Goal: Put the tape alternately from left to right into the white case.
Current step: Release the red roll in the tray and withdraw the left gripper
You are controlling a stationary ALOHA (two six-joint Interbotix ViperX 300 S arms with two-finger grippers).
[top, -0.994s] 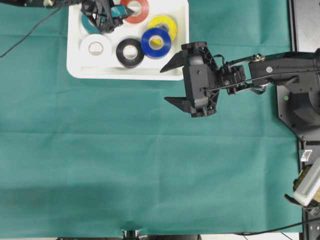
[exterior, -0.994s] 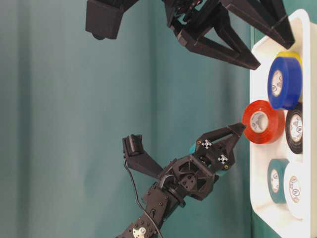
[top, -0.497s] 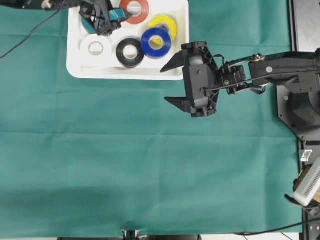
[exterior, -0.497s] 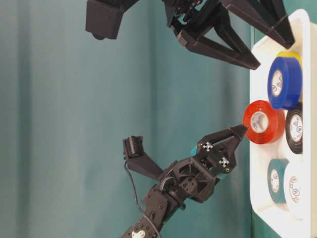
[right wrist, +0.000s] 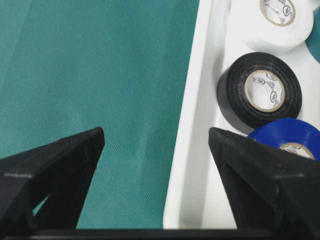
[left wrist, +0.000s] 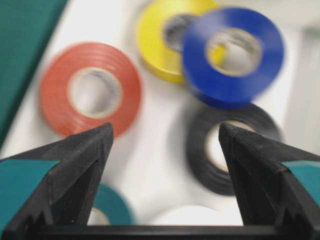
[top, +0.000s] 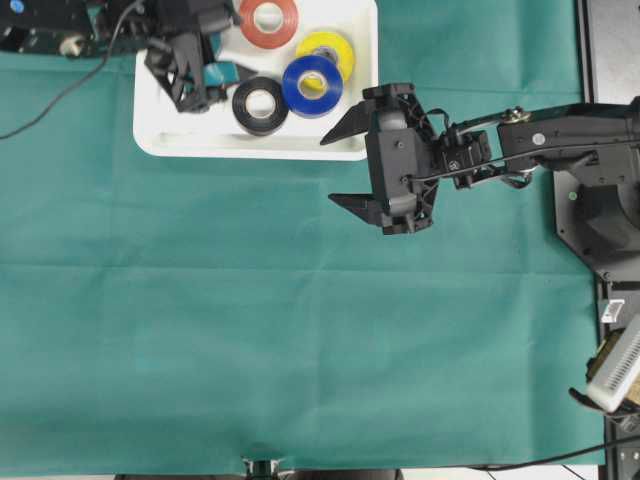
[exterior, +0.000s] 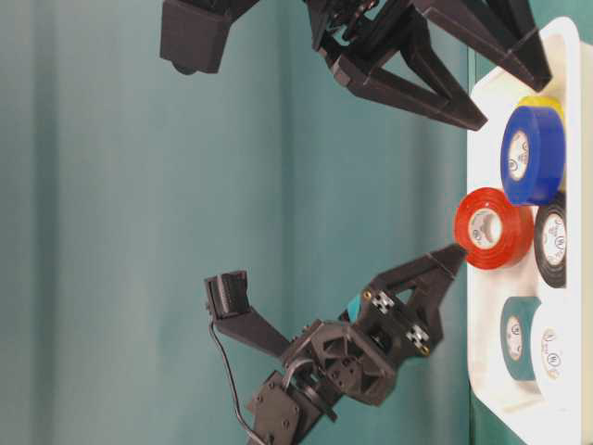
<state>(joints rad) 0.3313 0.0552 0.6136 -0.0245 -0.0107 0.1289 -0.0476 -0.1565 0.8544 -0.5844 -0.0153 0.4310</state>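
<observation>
The white case (top: pixel 300 148) at the table's far edge holds tape rolls: red-orange (top: pixel 268 20), yellow (top: pixel 325 48), blue (top: pixel 312 85) and black (top: pixel 260 104). My left gripper (top: pixel 205 85) hovers open over the case's left part and covers the teal and white rolls from overhead. They show at table level as teal (exterior: pixel 517 336) and white (exterior: pixel 553 352). The blurred left wrist view has nothing between the fingers (left wrist: pixel 85 150). My right gripper (top: pixel 328 170) hangs open and empty above the cloth, just outside the case's front right corner; its wrist view shows the rim (right wrist: pixel 192 140).
Green cloth (top: pixel 300 330) covers the table in front of the case. The right arm's base and a dark panel (top: pixel 610 120) stand along the right edge. A black cable (top: pixel 50 80) trails from the left arm at the far left.
My left gripper has swung from near the red-orange roll toward the case's front left, still open, and now covers the white roll. The right arm has not moved.
</observation>
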